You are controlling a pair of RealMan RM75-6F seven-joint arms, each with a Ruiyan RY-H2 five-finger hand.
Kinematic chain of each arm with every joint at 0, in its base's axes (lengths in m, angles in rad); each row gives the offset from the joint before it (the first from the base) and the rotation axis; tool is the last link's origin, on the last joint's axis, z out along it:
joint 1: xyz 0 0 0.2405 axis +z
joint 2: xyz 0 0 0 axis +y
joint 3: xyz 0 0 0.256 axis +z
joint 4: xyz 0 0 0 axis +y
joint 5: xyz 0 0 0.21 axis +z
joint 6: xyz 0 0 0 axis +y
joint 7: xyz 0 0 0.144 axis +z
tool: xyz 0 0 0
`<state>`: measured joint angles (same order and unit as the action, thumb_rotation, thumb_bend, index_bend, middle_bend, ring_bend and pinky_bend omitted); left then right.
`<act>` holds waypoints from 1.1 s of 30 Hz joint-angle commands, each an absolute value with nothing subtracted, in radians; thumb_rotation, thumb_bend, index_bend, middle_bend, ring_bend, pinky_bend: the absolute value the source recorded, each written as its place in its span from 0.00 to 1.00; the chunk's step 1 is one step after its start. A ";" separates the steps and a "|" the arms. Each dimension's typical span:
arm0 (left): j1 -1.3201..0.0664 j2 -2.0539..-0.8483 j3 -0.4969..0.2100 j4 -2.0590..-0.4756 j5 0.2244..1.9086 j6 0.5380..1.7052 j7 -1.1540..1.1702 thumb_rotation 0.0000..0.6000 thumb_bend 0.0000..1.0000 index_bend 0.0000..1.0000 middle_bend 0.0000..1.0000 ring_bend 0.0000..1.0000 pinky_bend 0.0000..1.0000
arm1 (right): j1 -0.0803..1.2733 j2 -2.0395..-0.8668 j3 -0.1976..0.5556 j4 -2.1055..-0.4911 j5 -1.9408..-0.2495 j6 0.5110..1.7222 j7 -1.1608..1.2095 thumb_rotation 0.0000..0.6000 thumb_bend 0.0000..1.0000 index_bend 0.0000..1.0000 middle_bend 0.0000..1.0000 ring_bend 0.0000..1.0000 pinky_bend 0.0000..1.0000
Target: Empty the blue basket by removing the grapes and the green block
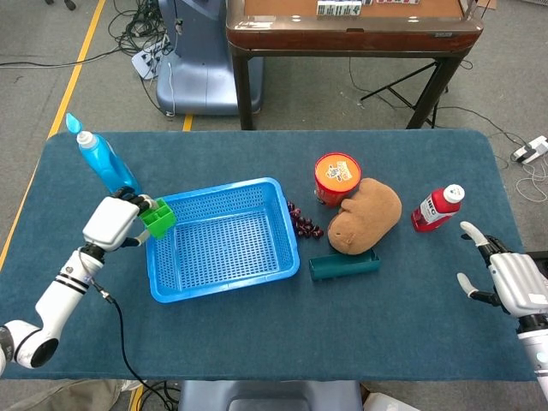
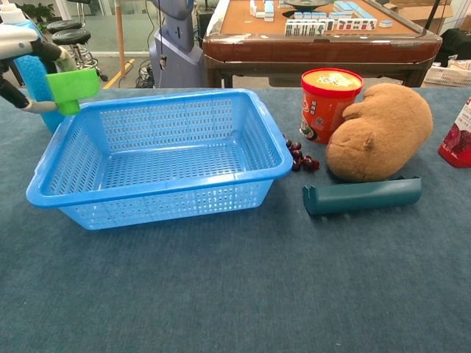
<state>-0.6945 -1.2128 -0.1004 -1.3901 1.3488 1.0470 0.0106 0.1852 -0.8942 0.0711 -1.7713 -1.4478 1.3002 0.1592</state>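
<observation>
My left hand holds the green block in the air just past the left rim of the blue basket. Nothing lies inside the basket. A cluster of dark grapes sits on the cloth between the basket's right side and the red tub. My right hand hovers open at the table's right edge, holding nothing, and appears only in the head view.
A blue spray bottle stands behind the left hand. A red tub, brown plush animal, teal bar and red bottle lie right of the basket.
</observation>
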 commanded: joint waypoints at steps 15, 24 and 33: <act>-0.680 -1.209 -0.115 -1.234 1.114 0.827 0.054 1.00 0.46 0.44 0.44 0.34 0.18 | 0.177 -0.889 0.066 -1.768 -1.460 1.311 0.175 1.00 0.32 0.08 0.23 0.21 0.47; -0.698 -1.205 -0.119 -1.234 1.039 0.726 0.082 1.00 0.46 0.32 0.31 0.26 0.18 | 0.170 -0.883 0.065 -1.772 -1.458 1.320 0.173 1.00 0.32 0.08 0.23 0.21 0.47; -0.677 -1.147 -0.138 -1.342 1.026 0.772 0.085 1.00 0.38 0.10 0.15 0.14 0.18 | 0.166 -0.881 0.068 -1.772 -1.452 1.326 0.175 1.00 0.32 0.08 0.23 0.21 0.47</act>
<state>-0.6843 -1.1636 -0.1355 -1.3194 1.0312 0.7635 0.0847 0.1658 -0.8810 0.0684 -1.7724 -1.4519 1.3256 0.1752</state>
